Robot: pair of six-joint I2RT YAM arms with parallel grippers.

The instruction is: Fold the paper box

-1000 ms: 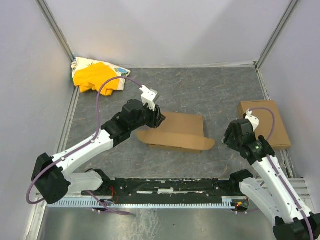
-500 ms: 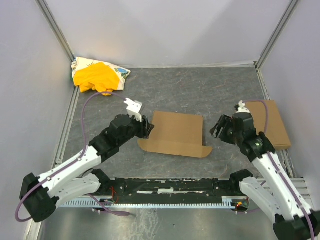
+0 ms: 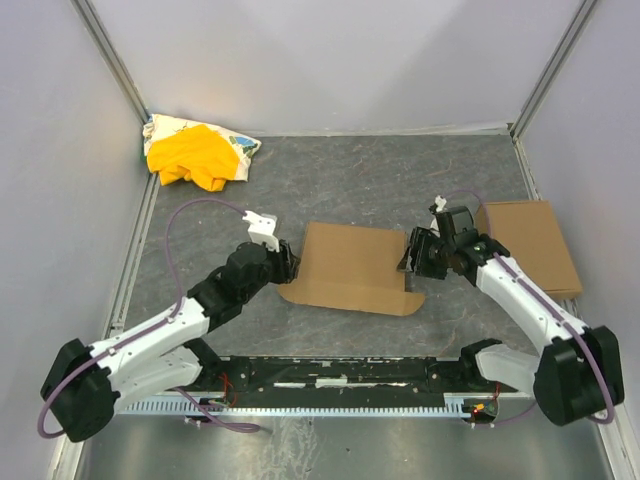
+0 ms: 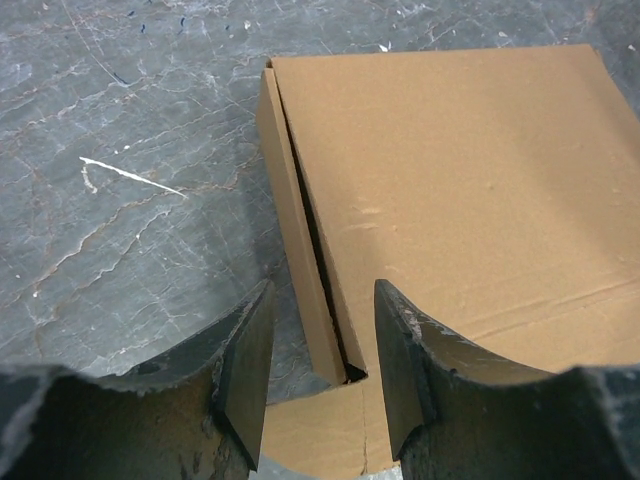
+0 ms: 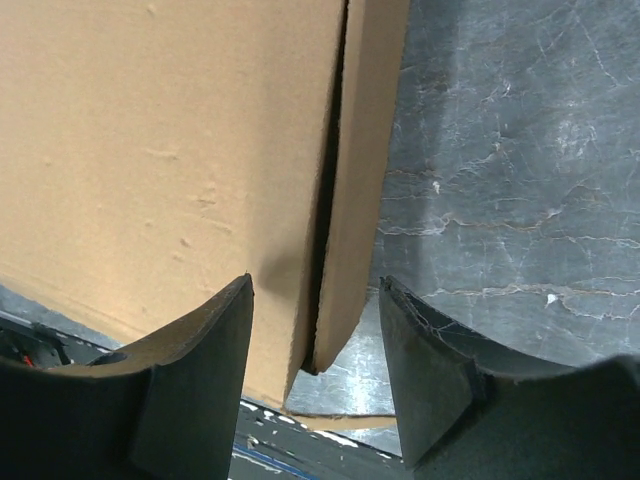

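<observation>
Both arms are in at the paper box (image 3: 352,268), which lies flat on the counter (image 3: 400,180) squarely between them, its long axis running from one arm across to the other. That's the relation that counts: each short end of the box points straight into a set of fingers. The left fingers (image 4: 245,365) are spread and hold nothing. The box's left side wall (image 4: 298,230) sits in the gap between them, touching neither as far as the wrist view shows. It's the same at the other end: the right fingers (image 5: 205,370) are parted with nothing gripped, straddling the right side wall (image 5: 360,180), one finger over the lid and the other over bare counter. Neither arm is nearer. The left arm reaches low, its forearm slanting toward the box's left end, and the right arm is bent at the elbow, wrist turned in at the box's right end. A front flap (image 3: 350,298) pokes out along the box's near edge, by my read not yet tucked. Off beyond the box's far left corner lies a yellow cloth bundle (image 3: 195,155), and past its right end a smaller cardboard rectangle (image 3: 530,245).
</observation>
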